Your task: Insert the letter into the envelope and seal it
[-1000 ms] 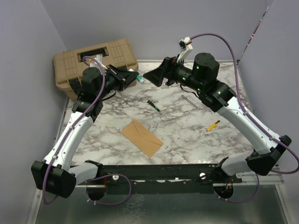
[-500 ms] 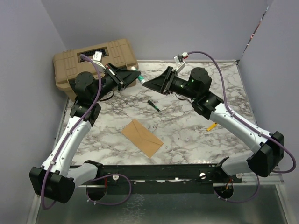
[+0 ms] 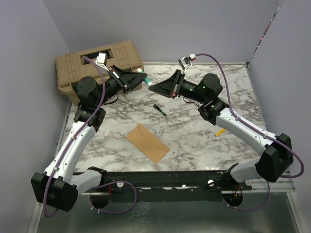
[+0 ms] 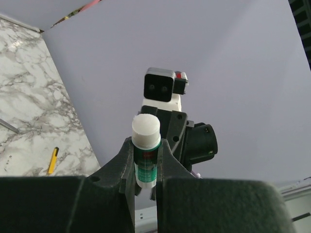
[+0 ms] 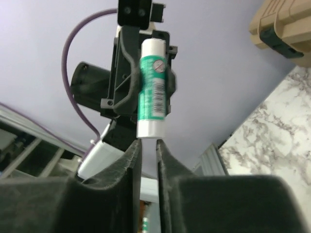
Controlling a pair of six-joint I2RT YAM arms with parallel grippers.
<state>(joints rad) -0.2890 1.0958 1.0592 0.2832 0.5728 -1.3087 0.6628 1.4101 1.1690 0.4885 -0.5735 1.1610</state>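
Envelope (image 3: pixel 148 143) lies well apart from jaws.

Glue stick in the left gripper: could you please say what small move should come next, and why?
Probably the right gripper should close on the white end of the green-and-white glue stick and pull: the left gripper clamps the body, and that end sits at its fingertips.

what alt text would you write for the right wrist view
A green and white glue stick is gripped by the left gripper in front of a lilac wall. Its white lower end sits right at the tips of the right gripper, whose fingers stand close together. A tan case and the marble table show at the right.
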